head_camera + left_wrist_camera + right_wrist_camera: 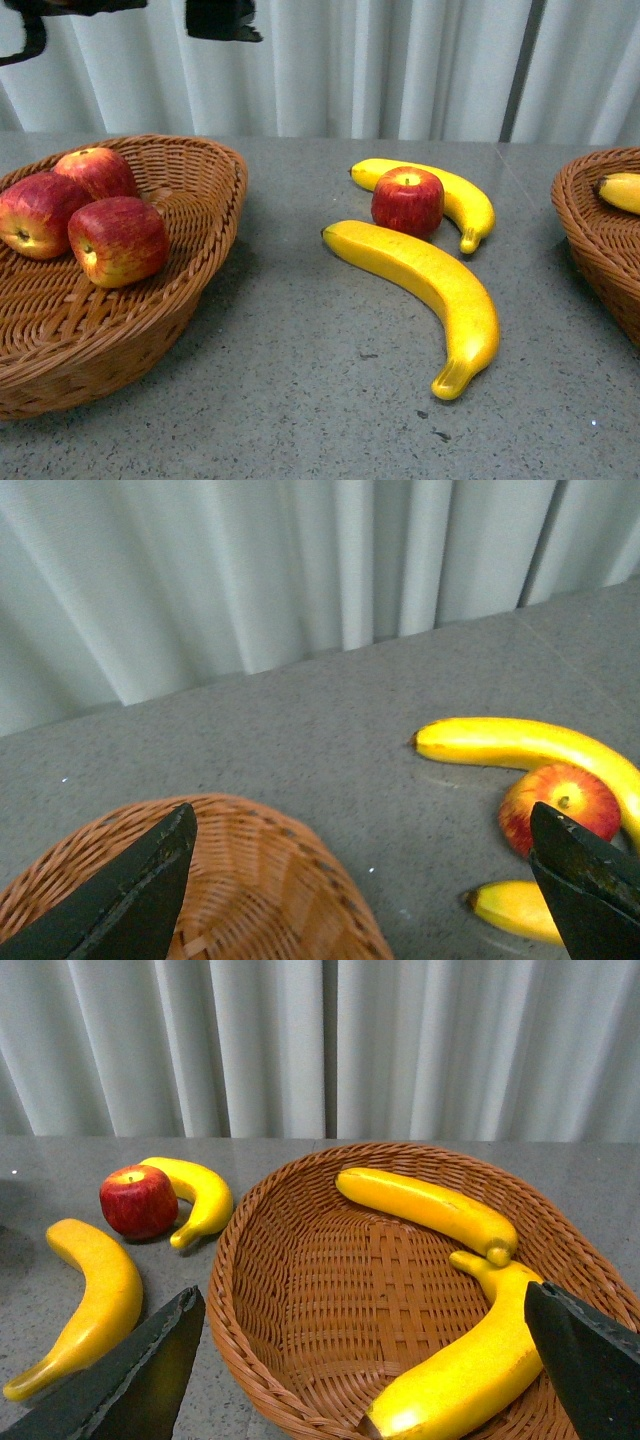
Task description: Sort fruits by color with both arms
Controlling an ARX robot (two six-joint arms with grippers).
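Grey speckled table [280, 400] runs back to a pale pleated curtain [400, 60]. Near the table's middle one apple [407, 201] stands upright, stem up, between two loose bananas. The far banana [470, 200] curves around behind the apple and touches it, or nearly so. The near banana [430, 280] lies just in front, its dark tip close to the apple and its stem end pointing toward the robot.

To the left, the left basket [200, 170] holds three more apples, bunched together against its far left side: the back apple [97, 170], the left apple [35, 213] and the front apple [118, 240], which touches the other two. To the right, the right basket [590, 240] is cut off by the edge of the front view. The right wrist view shows two bananas in it: the upper banana [430, 1205] lies across the far side, and the lower banana [470, 1370] lies nearer the camera, their ends meeting.

The left gripper [362, 810] hangs above the left basket's rim, its jaws wide apart with nothing between them. The right gripper [362, 1295] sits at the near side of the right basket, jaws likewise spread and empty. Black arm parts [222, 20] show at the top edge of the front view, above the left basket.
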